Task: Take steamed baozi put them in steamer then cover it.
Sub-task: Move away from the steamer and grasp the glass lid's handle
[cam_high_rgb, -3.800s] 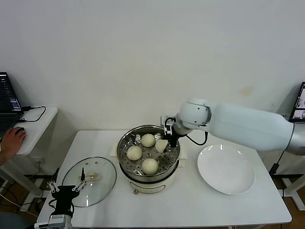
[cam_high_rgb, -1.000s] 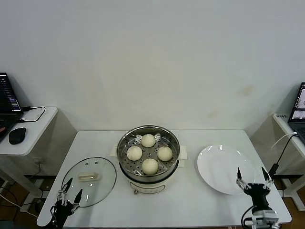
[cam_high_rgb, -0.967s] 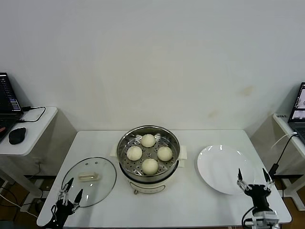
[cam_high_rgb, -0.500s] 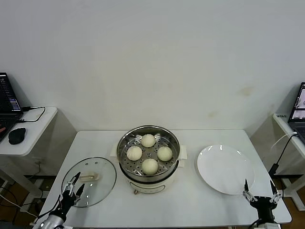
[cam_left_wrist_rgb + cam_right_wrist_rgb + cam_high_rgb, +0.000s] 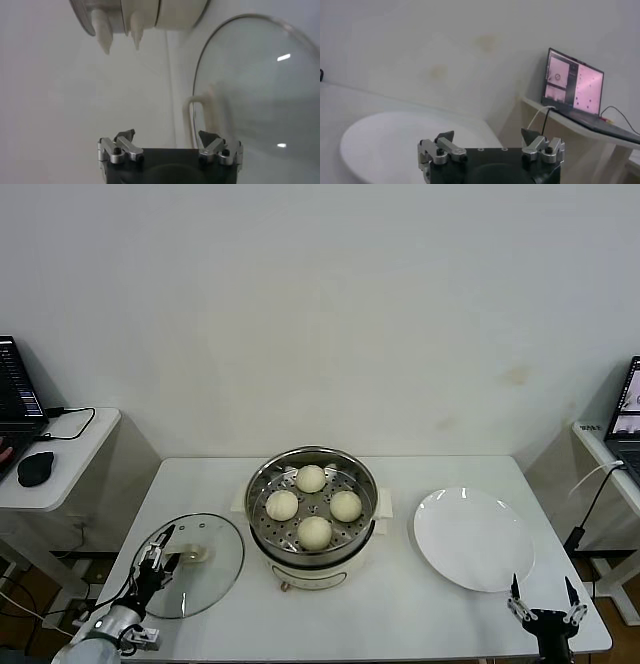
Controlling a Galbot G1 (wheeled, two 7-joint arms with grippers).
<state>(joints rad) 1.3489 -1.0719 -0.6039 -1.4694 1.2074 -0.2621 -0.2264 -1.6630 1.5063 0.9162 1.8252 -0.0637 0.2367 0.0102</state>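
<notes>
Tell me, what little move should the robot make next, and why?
Probably the left pincer, open beside the glass lid, should ease onto the lid's cream handle to grasp it. All four baozi already sit in the steamer, which is still uncovered, and the plate is bare. The right pincer waits open at the table's near edge.

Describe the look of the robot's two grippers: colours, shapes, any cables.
Both match. The left gripper and the right gripper each have a black body, silver metal finger brackets fastened with dark screws, and two thin black pointed fingers. The left arm's wrist section is light grey, with a thin dark cable alongside.
</notes>
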